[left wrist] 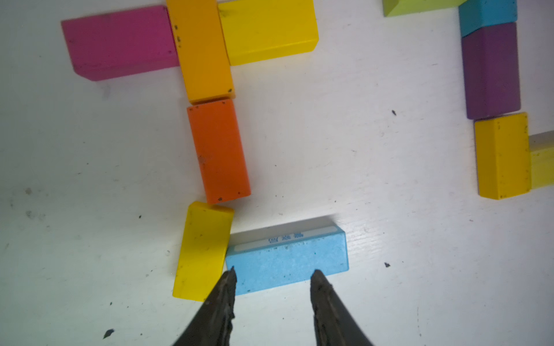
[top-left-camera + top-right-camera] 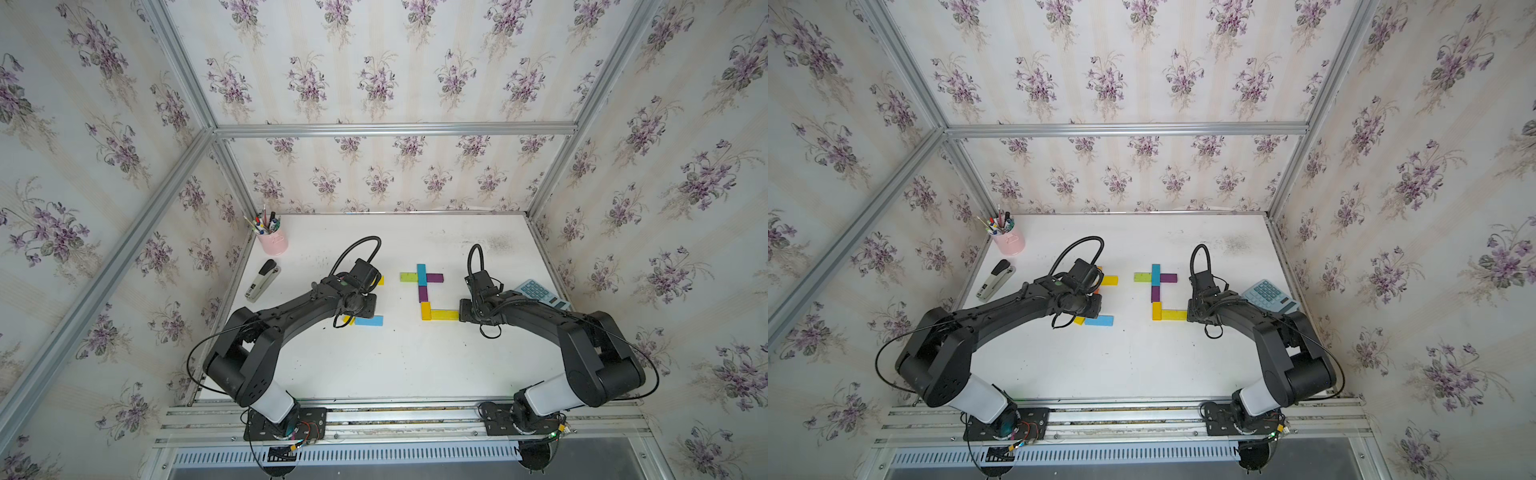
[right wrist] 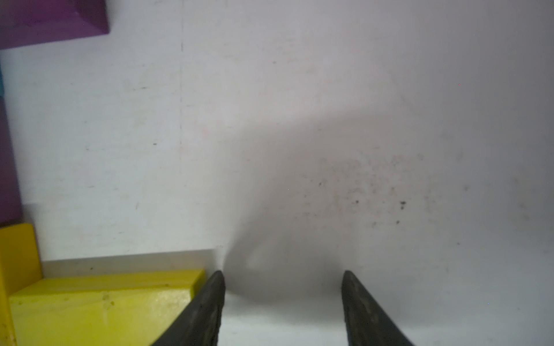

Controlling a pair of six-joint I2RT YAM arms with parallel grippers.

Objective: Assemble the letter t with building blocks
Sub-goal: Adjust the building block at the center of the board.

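Left jaws spread, light blue block (image 1: 287, 257) just ahead of tips, likely for squaring; right jaws spread, empty, yellow block (image 3: 102, 302) beside.

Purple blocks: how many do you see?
2. One purple block lies right of the teal block; the other purple block abuts its near end. The arms may hide more.

Table (image 2: 395, 361): white, scuffed.
Centre: building blocks (image 2: 422, 276) laid flat in two clusters.
Left edge: stapler (image 2: 262, 280), pink pen cup (image 2: 273, 241).
Right edge: calculator (image 2: 536, 291).
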